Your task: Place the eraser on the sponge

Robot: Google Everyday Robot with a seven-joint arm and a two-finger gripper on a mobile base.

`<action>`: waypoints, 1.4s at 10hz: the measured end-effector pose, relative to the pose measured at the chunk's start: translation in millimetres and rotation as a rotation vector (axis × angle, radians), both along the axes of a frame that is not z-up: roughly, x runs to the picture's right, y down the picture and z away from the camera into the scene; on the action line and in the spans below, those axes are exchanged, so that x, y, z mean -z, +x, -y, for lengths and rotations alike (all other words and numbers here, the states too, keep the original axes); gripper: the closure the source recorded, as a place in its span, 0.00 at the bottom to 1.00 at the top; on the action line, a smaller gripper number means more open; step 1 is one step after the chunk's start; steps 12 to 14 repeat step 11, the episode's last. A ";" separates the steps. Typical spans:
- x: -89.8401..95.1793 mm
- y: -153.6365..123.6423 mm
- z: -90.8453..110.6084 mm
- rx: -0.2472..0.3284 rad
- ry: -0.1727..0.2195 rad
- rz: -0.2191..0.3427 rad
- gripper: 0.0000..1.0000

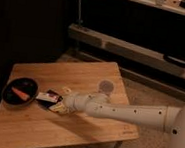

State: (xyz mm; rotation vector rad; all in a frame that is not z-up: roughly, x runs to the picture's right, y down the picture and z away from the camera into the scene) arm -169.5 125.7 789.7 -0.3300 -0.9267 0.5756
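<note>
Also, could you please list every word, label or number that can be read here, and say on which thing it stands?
No text can be read anywhere.
Eraser: white face, any print too blurred to read.
Round grey mark on the table: no letters visible.
Gripper, at the eraser near the pan: no legible marking.

Item count: six kinds of thing, one of each.
One light wooden rectangular bench (86, 70); one round black pan (30, 85) on its left end; one orange carrot (20, 93) in the pan; one flat black-and-white eraser (48, 97) just right of the pan; one small grey round disc (106, 85); one white robot arm (132, 113) carrying one gripper (57, 105), located over the bench at the eraser.
</note>
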 end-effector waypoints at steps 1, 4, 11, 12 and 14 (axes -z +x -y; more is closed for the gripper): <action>0.1 -0.2 -0.1 0.000 0.000 0.000 0.26; -0.2 0.8 -0.7 -0.001 0.001 -0.001 0.26; 8.0 58.1 -26.8 -0.037 0.022 -0.050 0.26; 8.0 58.1 -26.8 -0.037 0.022 -0.050 0.26; 8.0 58.1 -26.8 -0.037 0.022 -0.050 0.26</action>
